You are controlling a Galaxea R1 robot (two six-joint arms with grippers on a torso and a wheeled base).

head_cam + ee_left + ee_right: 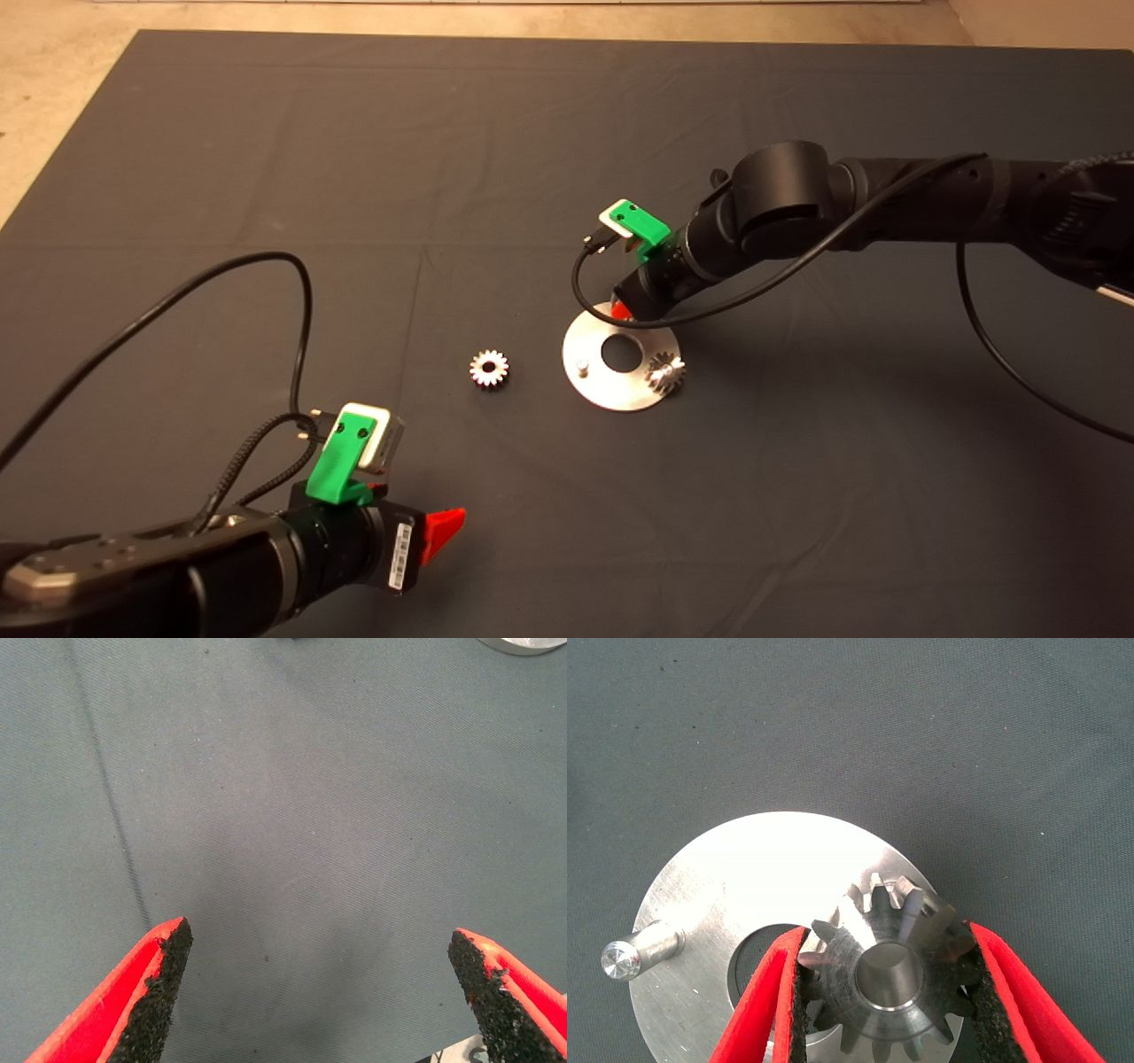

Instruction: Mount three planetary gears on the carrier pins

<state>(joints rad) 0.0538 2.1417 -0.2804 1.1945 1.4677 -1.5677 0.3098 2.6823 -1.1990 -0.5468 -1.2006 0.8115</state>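
Note:
The shiny round plate [595, 390] lies mid-mat. One planetary gear [664, 372] sits on its near right part, and one carrier pin [582, 365] stands bare on its left part. A second gear [489, 368] lies loose on the mat left of the plate. My right gripper [623, 310] is over the plate's far rim. In the right wrist view it [886, 935] is shut on a third gear [886, 979]; the bare pin [633, 952] and the plate [771, 868] show too. My left gripper [447, 527] is open and empty at the lower left.
Black cables loop from both wrists over the mat, one [585, 292] hanging just left of the right gripper. The left wrist view [319, 943] shows bare mat and a sliver of the plate's rim [523, 645]. The mat's far edge meets a pale floor.

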